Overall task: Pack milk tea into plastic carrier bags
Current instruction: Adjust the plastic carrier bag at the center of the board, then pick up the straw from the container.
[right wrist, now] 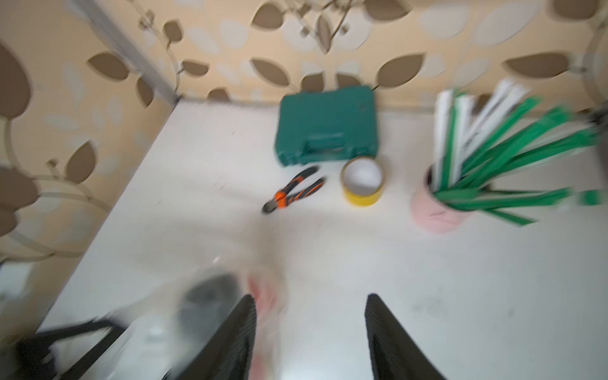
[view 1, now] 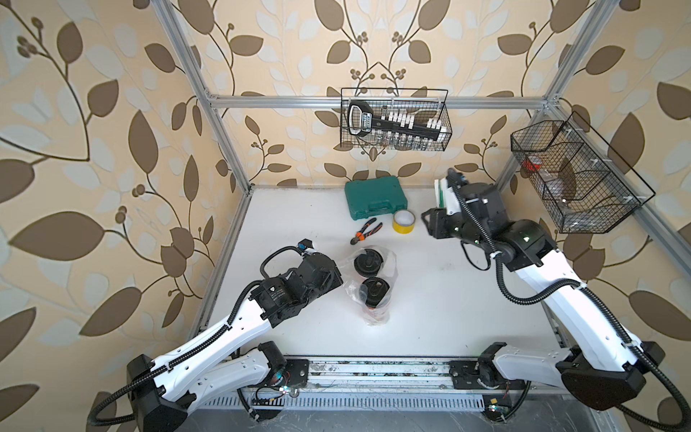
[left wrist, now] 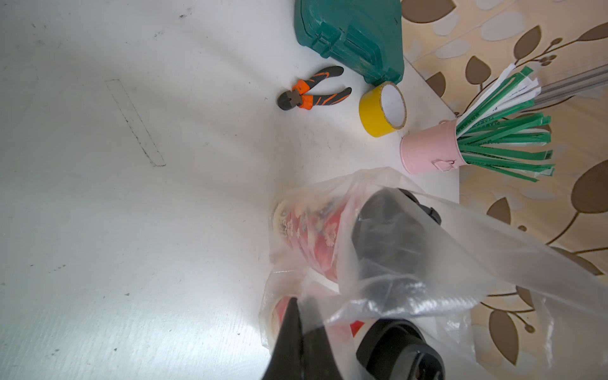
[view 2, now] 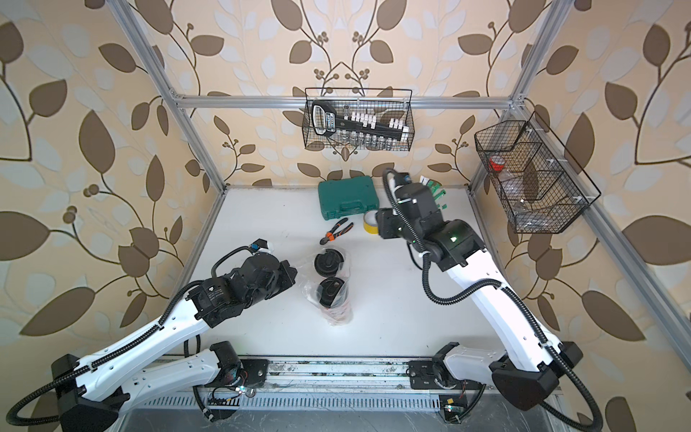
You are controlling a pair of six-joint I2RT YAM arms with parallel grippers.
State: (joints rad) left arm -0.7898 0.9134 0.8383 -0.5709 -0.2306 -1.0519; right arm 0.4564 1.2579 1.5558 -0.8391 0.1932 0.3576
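Two milk tea cups, red with black domed lids point(view 1: 368, 263) point(view 1: 375, 290), stand upright side by side mid-table in both top views, inside the clear crinkly plastic carrier bag point(view 1: 391, 266). In the left wrist view the farther cup point(left wrist: 312, 230) and the nearer cup's lid point(left wrist: 394, 348) show through the bag point(left wrist: 460, 246). My left gripper point(left wrist: 302, 301) is shut on the bag's film by the nearer cup, at the cups' left. My right gripper point(right wrist: 311, 297) hangs open and empty above the table, to the right of the cups; its view is blurred.
A green tool case point(view 1: 374, 198) lies at the back of the table. A yellow tape roll point(view 1: 403, 221) and orange-black pliers point(view 1: 366, 232) sit just in front of it. A pink cup of green-and-white straws point(left wrist: 427, 151) stands back right. Wire baskets point(view 1: 396, 119) point(view 1: 576, 175) hang on the frame.
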